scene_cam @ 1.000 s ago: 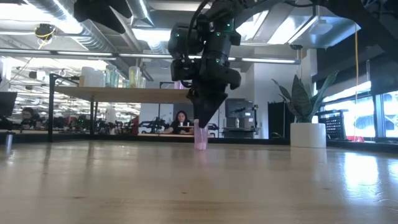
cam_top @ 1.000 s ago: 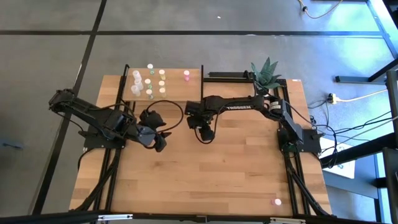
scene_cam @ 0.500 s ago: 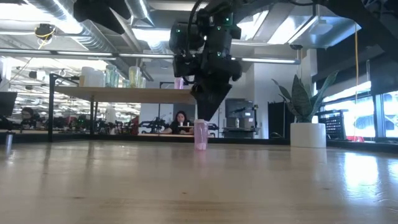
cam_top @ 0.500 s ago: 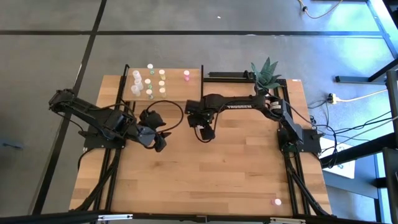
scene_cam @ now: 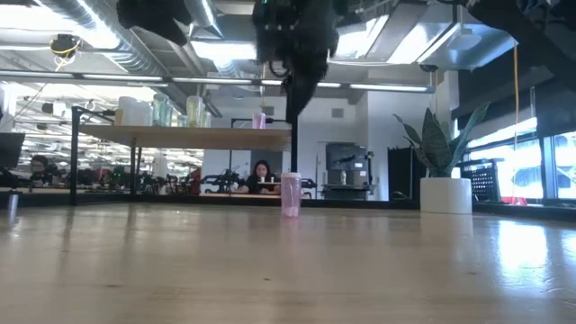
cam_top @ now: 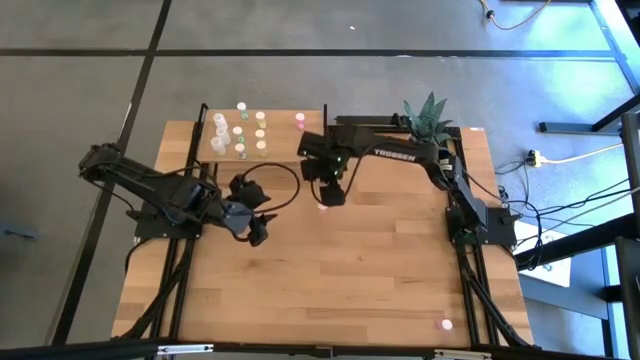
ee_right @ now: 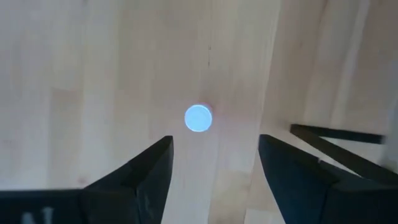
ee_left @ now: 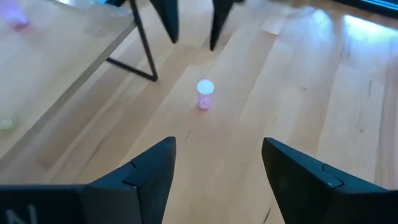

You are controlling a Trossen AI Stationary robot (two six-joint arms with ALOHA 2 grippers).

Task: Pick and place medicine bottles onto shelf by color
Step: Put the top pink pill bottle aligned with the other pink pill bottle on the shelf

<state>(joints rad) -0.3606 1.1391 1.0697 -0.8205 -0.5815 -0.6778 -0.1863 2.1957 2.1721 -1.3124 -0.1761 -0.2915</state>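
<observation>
Medicine bottles [cam_top: 240, 128] stand in a bunch on the shelf [cam_top: 275, 148] at the far side of the tabletop [cam_top: 380, 270], and one pink bottle [scene_cam: 290, 194] stands alone on the bare wood with lots of free room around it. The right gripper [cam_top: 333, 190] hangs above this bottle with its fingers spread and holds nothing, and white letters on that arm read "TROSSEN". The left gripper [cam_top: 256, 226] waits nearby, fingers spread too, and a big office with desks and a potted plant [scene_cam: 441, 162] shows behind.
</observation>
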